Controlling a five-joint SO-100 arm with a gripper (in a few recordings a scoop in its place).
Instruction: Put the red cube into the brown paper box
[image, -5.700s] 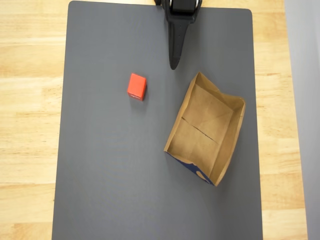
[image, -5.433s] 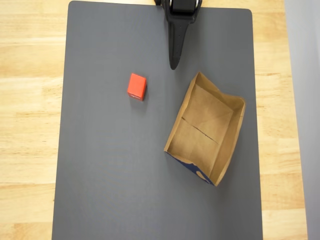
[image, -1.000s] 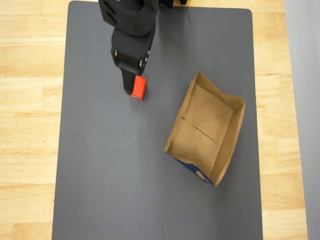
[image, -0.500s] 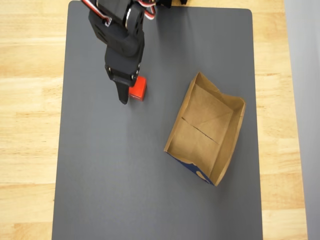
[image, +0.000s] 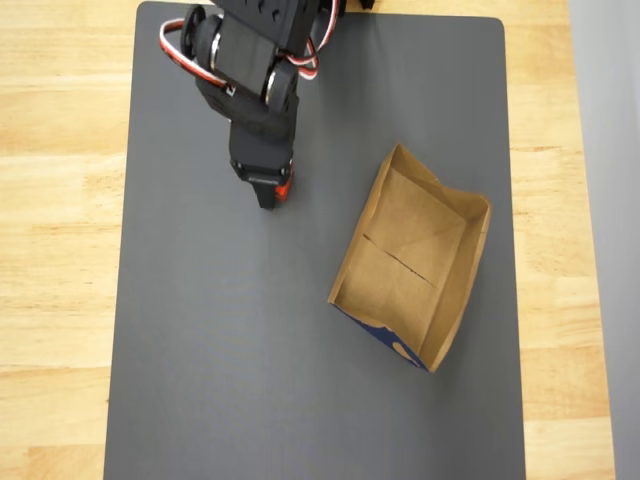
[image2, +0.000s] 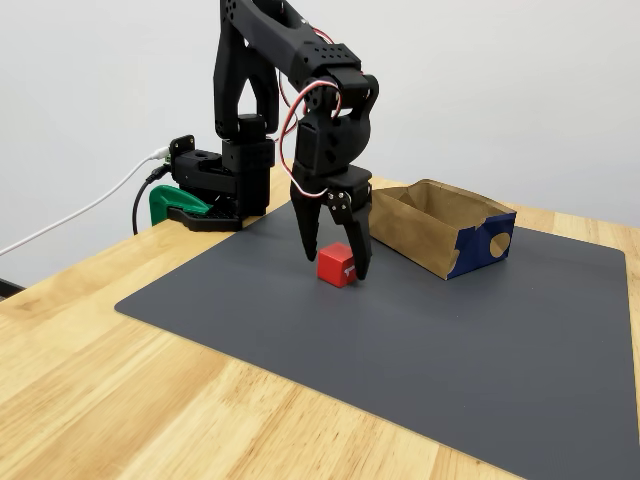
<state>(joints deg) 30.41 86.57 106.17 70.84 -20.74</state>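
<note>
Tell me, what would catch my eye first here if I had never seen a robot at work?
Probably the black arm reaching down from the back of the dark grey mat, its gripper open with a finger on either side of the red cube, which sits on the mat. To the right in the fixed view lies the brown paper box, empty, with dark blue print on its near end.

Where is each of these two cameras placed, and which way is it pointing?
Overhead view: hangs above, looking straight down on the dark mat; the arm's upper links and gripper cover most of the red cube.
Fixed view: stands low at the table's side, looking across; shows the whole arm from its base, gripper straddling the cube.
Both show the brown paper box.
</note>
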